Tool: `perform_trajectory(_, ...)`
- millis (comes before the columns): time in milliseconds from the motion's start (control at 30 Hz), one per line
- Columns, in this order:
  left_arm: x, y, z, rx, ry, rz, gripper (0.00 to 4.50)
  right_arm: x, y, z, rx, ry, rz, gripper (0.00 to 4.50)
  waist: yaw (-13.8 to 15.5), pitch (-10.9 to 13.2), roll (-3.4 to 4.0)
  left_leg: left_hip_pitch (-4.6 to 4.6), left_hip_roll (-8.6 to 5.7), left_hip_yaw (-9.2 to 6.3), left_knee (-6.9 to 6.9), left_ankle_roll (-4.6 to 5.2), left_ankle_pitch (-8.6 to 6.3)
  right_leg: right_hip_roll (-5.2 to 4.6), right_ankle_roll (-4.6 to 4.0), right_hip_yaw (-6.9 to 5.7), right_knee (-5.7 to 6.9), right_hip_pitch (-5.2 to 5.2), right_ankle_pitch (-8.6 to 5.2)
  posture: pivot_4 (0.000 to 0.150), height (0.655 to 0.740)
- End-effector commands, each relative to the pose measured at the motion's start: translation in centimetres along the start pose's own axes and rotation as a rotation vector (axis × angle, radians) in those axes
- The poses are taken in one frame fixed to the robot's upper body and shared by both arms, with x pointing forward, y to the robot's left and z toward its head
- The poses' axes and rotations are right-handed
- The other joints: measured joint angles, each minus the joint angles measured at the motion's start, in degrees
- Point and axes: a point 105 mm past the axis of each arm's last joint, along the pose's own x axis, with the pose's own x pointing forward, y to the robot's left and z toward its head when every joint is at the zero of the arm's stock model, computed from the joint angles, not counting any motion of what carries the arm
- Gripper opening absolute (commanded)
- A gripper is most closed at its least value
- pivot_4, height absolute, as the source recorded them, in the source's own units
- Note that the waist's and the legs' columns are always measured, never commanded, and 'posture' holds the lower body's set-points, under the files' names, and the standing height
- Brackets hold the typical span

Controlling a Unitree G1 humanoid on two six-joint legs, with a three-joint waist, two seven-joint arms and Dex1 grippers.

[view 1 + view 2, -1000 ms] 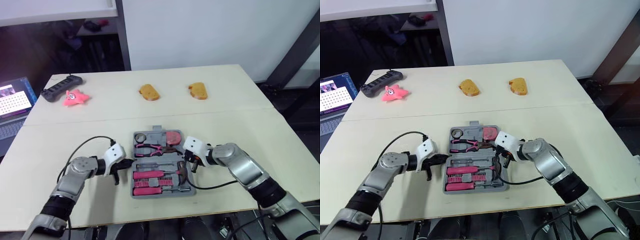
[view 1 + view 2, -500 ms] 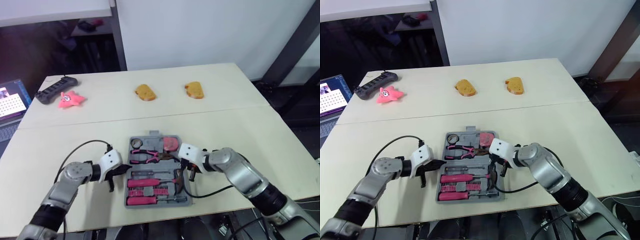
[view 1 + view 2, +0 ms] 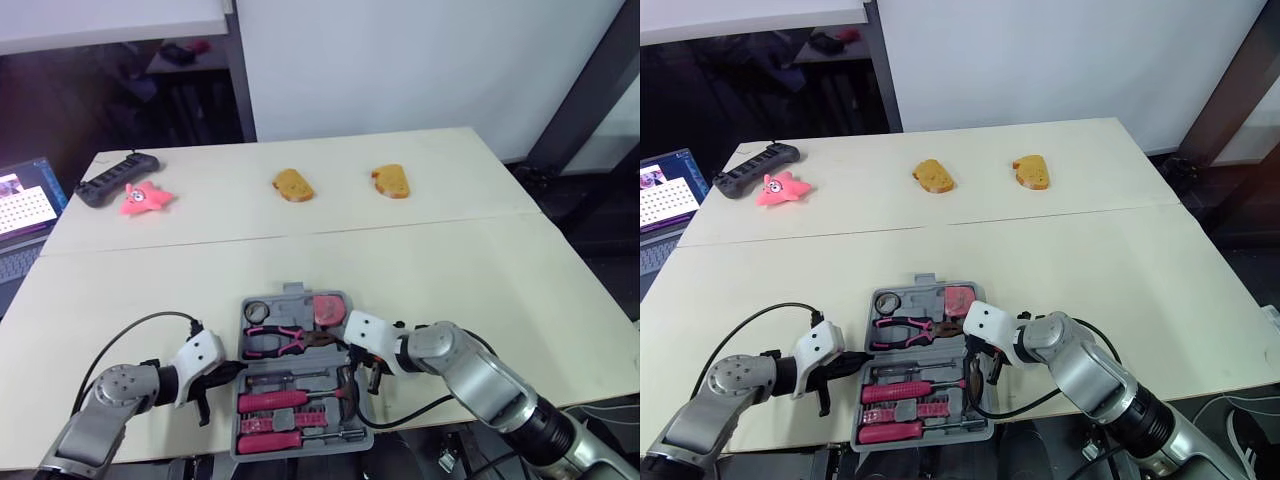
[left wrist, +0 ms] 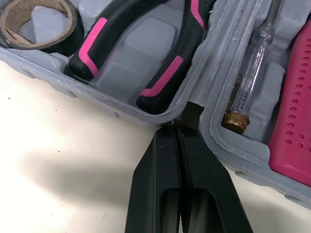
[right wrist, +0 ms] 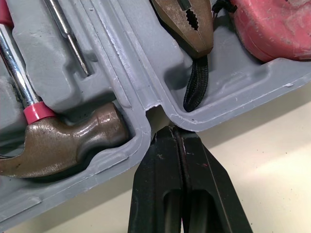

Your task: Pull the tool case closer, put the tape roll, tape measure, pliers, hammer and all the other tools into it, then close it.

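Grey tool case [image 3: 293, 296] lies open, loaded. My left end effector [image 4: 179, 131] and right end effector [image 5: 176, 131], fingers together, press its opposite hinge notches; I judge that's for dragging it.

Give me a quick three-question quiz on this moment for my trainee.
1. True or false: the tool case is closed.
2. The pliers lie: A) outside the case, B) in the half of the case farther from the robot, C) in the half nearer the robot.
3. Fill in: the left gripper and the right gripper, both shut, each touch the case at its ____, on opposite sides.

Key: 1 false, it lies open flat. 2 B. 3 hinge.
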Motion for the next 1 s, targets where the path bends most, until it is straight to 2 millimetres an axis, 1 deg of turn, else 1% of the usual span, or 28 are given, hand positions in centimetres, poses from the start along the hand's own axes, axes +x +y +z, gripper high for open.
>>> perform_trajectory(33,1.3,-0.7,0.2,-0.002,-0.008,-0.038,0.07,-0.1,0.0,2.0,-0.045,-0.078,-0.013,0.0,0.0,0.0,0.0,0.0,0.0,0.0,0.0,-0.01,0.01,0.0,-0.01,0.0,0.0,0.0,0.01,0.15,0.7219)
perform_trajectory(167,2.0,-0.4,0.8,0.013,-0.021,-0.048,0.07,-0.2,-0.8,2.0,-0.05,-0.074,-0.034,0.0,0.3,0.0,0.05,0.03,-0.01,-0.02,0.09,-0.05,0.04,0.0,-0.02,-0.03,0.0,0.09,0.02,0.15,0.7219)
perform_trajectory(400,2.6,-0.3,1.2,0.021,-0.035,-0.055,0.07,-0.3,-1.2,1.9,-0.04,-0.072,-0.045,0.0,1.3,-0.1,0.11,0.05,-0.02,-0.03,0.13,-0.06,0.05,0.0,-0.03,-0.04,0.0,0.12,0.03,0.15,0.7219)
perform_trajectory(633,2.8,0.3,1.4,0.033,-0.041,-0.045,0.07,-0.2,-1.1,1.6,-0.044,-0.057,-0.04,0.0,1.4,-0.1,0.13,0.04,-0.03,-0.04,0.14,-0.06,0.05,0.0,-0.03,-0.05,0.0,0.12,0.04,0.15,0.7219)
perform_trajectory(867,3.1,0.4,1.6,0.04,-0.045,-0.056,0.07,-0.3,-0.7,1.0,-0.036,-0.031,-0.025,0.0,1.4,-0.1,0.14,0.04,-0.05,-0.06,0.14,-0.06,0.06,-0.01,-0.03,-0.06,-0.01,0.15,0.04,0.15,0.7219)
perform_trajectory(1000,3.0,0.5,1.7,0.042,-0.041,-0.052,0.07,-0.4,-0.9,0.8,-0.03,-0.025,-0.037,0.0,1.4,-0.1,0.14,0.04,-0.05,-0.07,0.14,-0.06,0.06,-0.01,-0.03,-0.07,-0.01,0.14,0.04,0.15,0.7219)
